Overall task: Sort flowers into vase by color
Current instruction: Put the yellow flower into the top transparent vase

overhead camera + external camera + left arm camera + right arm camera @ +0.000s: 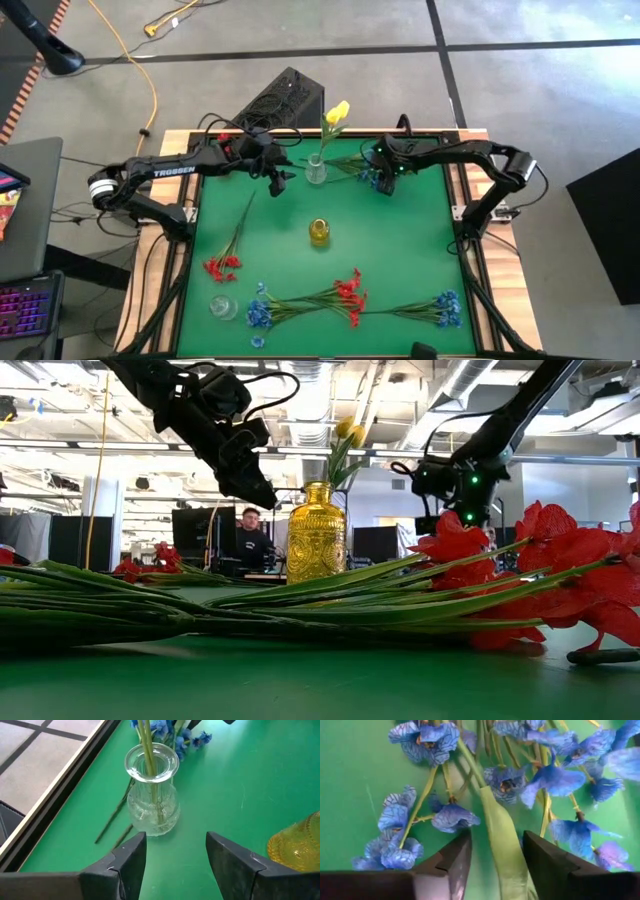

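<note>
A clear glass vase point(316, 170) stands at the far middle of the green mat on its base and holds yellow flowers point(337, 115) by their stems. My left gripper point(176, 855) hovers open just left of it, with nothing between its fingers. A blue flower spray point(365, 172) lies flat on the mat to the right of the vase. My right gripper point(496, 862) is open low over the spray, pointing steeply down. Its fingers stand on either side of the spray's long green leaf point(502, 832), with a gap showing.
A yellow glass vase point(319, 232) stands mid-mat. A red spray point(222, 265) lies at the left. A small clear vase point(222, 305), blue sprays point(260, 312) point(445, 308) and red blooms point(348, 295) lie along the near edge. A person point(250, 535) sits beyond the table.
</note>
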